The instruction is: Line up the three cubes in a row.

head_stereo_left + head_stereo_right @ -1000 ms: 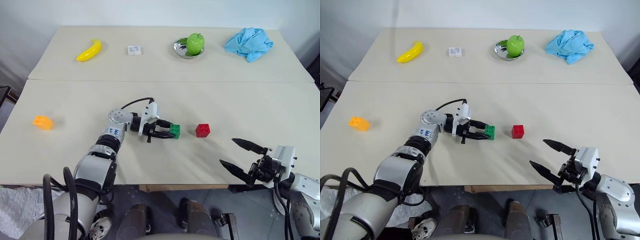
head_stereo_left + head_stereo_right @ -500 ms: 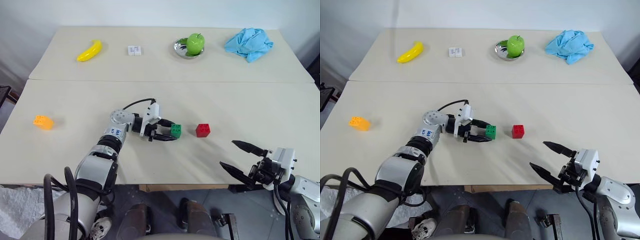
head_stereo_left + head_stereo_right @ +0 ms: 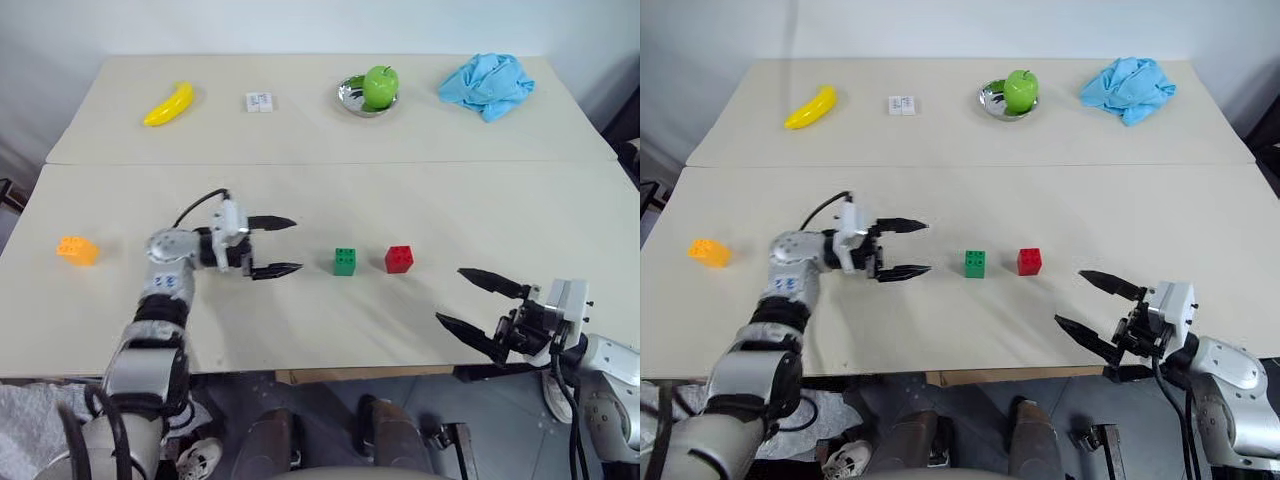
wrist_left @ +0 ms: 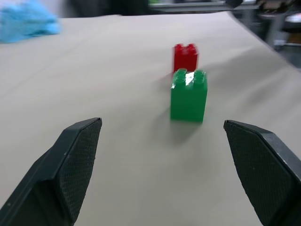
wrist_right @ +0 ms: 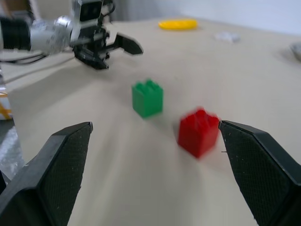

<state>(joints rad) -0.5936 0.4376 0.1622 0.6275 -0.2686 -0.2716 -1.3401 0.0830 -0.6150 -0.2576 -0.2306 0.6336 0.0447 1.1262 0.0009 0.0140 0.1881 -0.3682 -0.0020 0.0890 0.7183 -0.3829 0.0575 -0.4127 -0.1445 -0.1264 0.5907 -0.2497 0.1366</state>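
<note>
Far edge: banana (image 3: 168,103), white box (image 3: 260,101), apple (image 3: 380,86) in bowl (image 3: 350,97), blue cloth (image 3: 486,84).

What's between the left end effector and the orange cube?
Nothing visible. The orange cube sits alone near the table's left edge, with bare tabletop between it and the open left end effector, which points the other way, toward the green cube.
</note>
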